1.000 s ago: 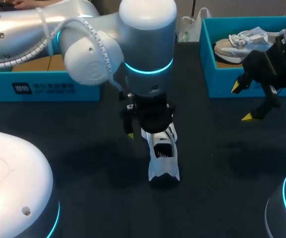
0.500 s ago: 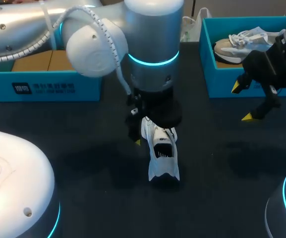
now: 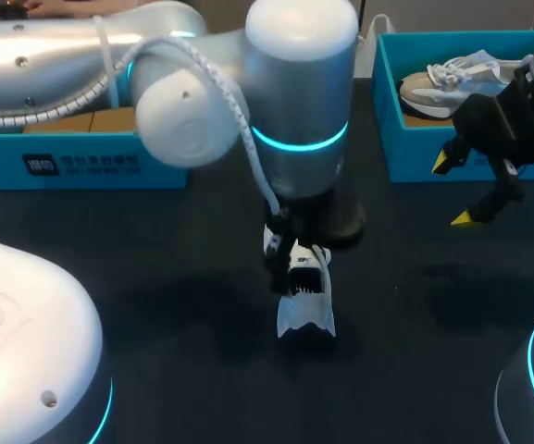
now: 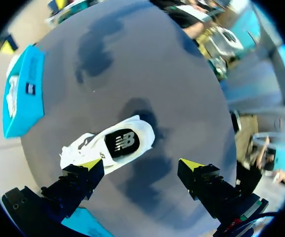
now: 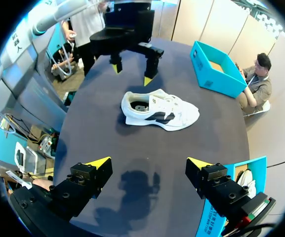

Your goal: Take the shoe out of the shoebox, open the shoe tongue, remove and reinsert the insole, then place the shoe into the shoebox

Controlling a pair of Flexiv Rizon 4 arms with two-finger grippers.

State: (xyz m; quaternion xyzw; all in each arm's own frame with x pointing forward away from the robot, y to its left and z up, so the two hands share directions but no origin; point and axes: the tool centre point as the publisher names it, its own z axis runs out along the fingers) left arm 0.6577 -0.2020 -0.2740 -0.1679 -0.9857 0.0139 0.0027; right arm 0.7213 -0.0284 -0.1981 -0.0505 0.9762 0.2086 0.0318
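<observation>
A white, black-panelled fabric sneaker (image 3: pixel 305 298) was noted mid-frame on the dark desk (image 3: pixel 405 305). Left fingers (image 4: pixel 89 164) and right fingers (image 3: pixel 440 163) were found open, empty; the tongue should be pinched centrally.

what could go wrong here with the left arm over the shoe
1. The shoe sits off toward one finger of the open left gripper, not centred, so closing may just nudge or tip it.
2. The right gripper hangs open over by the right shoebox, so nothing braces the shoe if the tongue is pulled.
</observation>
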